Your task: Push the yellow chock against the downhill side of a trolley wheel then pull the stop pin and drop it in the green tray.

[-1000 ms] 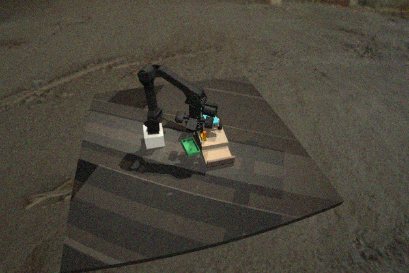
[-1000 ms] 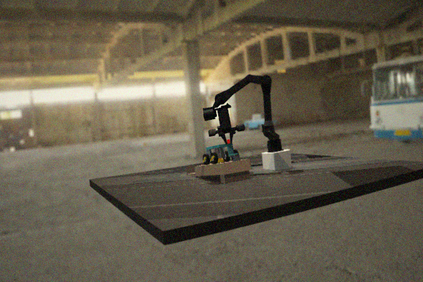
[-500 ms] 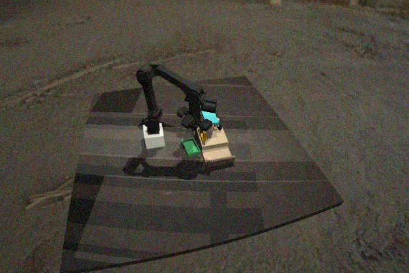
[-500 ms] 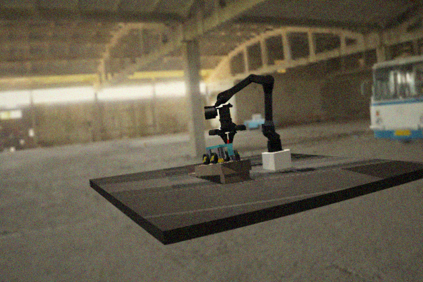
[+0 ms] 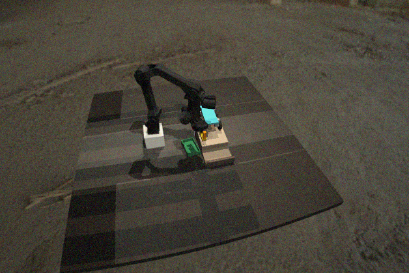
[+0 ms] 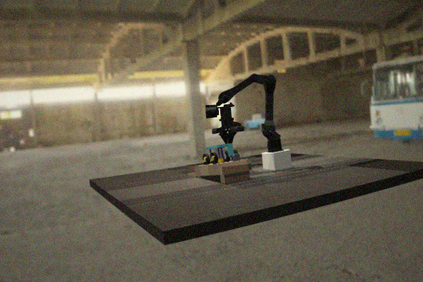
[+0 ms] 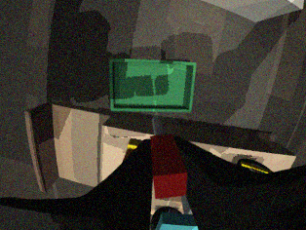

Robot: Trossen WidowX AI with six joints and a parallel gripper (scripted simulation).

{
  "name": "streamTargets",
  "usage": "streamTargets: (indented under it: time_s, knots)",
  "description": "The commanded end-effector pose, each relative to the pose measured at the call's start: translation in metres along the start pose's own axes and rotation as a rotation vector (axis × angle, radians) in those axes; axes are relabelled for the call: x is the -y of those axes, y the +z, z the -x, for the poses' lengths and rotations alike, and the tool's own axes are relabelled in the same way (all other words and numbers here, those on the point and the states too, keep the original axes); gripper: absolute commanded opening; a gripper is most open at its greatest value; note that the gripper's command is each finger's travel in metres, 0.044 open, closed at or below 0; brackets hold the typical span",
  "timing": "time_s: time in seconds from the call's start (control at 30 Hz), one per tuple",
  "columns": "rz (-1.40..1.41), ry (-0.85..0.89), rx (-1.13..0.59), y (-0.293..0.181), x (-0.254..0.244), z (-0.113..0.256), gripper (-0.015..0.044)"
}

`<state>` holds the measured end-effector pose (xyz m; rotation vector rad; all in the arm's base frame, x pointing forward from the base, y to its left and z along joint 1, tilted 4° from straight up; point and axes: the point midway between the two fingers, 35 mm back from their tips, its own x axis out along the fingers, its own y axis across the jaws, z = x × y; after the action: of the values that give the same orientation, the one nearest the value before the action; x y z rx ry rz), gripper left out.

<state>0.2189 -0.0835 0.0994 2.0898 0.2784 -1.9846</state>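
My gripper (image 6: 228,141) (image 7: 161,143) is shut on the stop pin, whose red head (image 6: 227,141) (image 7: 170,184) shows between the fingers. Its thin grey shaft (image 7: 156,125) shows beyond the head in the wrist view, clear of the ramp. The gripper is low over the ramp (image 5: 216,154) (image 7: 78,146), beside the trolley's cyan top (image 5: 210,115) (image 6: 215,147) (image 7: 178,226). The yellow chock with orange handle (image 5: 204,135) stands on the ramp just downhill of the trolley; its wheel contact is hidden. The green tray (image 5: 187,139) (image 7: 151,110) lies beside the ramp, with no pin in it.
The white base block (image 5: 154,141) (image 6: 276,160) carries the arm on the other side of the tray. A raised lip (image 5: 219,161) (image 7: 36,151) closes the ramp's low end. The trolley's wheels (image 5: 219,124) (image 6: 213,158) are close to the gripper.
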Motion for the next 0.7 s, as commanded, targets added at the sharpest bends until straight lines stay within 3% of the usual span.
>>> streamTargets:
  time_s: [0.0,0.67]
  knots:
    - [-0.101,0.023,0.003,0.000,0.001,0.000,0.0000]
    - [-0.120,0.027,0.006,0.021,0.006,-0.020,0.0000]
